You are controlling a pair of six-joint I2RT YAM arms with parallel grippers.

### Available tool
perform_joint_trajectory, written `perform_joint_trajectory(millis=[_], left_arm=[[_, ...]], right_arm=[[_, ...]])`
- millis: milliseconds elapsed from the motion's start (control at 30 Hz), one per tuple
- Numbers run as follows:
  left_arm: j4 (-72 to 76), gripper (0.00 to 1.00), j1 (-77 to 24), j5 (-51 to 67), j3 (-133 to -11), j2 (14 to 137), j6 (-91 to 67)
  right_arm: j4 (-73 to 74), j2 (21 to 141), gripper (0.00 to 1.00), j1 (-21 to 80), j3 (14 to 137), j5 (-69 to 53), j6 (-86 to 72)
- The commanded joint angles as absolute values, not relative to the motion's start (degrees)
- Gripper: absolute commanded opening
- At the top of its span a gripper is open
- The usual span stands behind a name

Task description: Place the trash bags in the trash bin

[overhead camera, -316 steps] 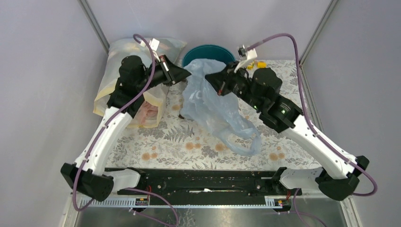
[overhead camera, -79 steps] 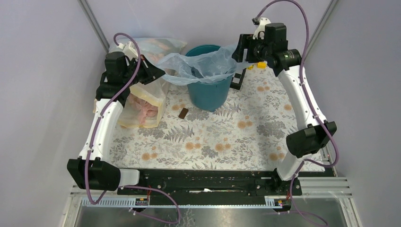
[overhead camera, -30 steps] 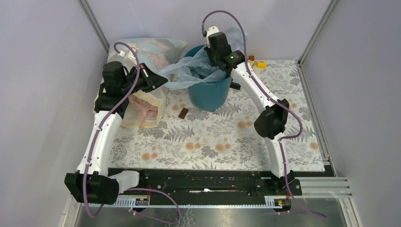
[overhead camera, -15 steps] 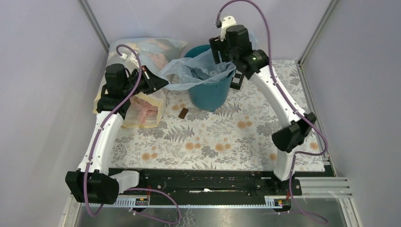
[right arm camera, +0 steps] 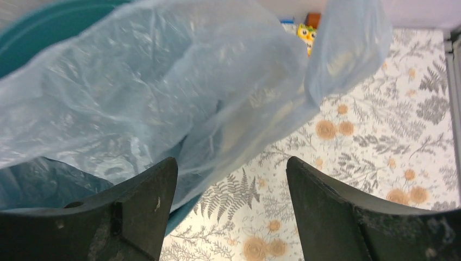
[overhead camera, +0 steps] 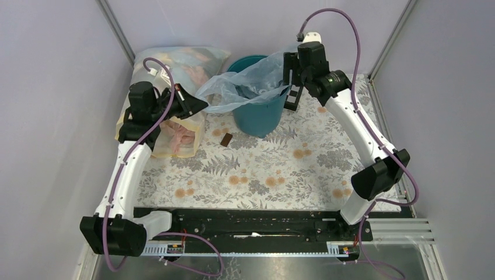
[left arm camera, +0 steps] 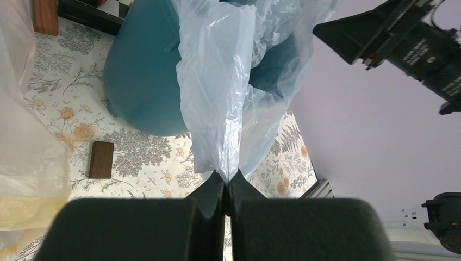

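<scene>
**Trash bag (overhead camera: pixel 245 84) draped over bin (overhead camera: pixel 257 119), left gripper (left arm camera: pixel 226 187) pinching it**

The bench (overhead camera: pixel 280 169), under a floral cover, carries everything. At its far left corner leans a big, cloudy stuffed bag (overhead camera: pixel 181 61). Just right of that bag the teal bin stands upright, near the back wall. The pale blue trash bag sits partly inside the bin's mouth, its film spilling over the rim on the left and rising on the right. The left gripper is clenched on a drawn-out corner of the film, left of the bin and above the bench. The right gripper (right arm camera: pixel 231 166) hovers at the bin's right rim, released, its jaws spread wide with the film just ahead of them. A small brown block (overhead camera: pixel 226 139) lies on the bench near the bin's base.
</scene>
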State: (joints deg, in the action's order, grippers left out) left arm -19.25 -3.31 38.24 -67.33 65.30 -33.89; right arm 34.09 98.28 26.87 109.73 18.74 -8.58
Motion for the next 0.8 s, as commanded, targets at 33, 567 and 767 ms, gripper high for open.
perform_joint_trajectory(millis=[33, 567, 767], left_arm=[[-17.1, 0.0, -3.1, 42.1, -67.3, 62.8, -33.0], [-20.5, 0.0, -3.1, 41.6, -62.4, 62.4, -29.1], [-20.6, 0.0, -3.1, 41.3, -62.4, 62.8, -28.8]], right_arm=[[31.8, 94.9, 0.78, 25.9, 106.0, 19.4, -15.3], [23.3, 88.4, 0.06, 23.4, 93.1, 18.8, -20.9], [22.9, 85.1, 0.0, 23.5, 89.4, 18.7, -20.7]])
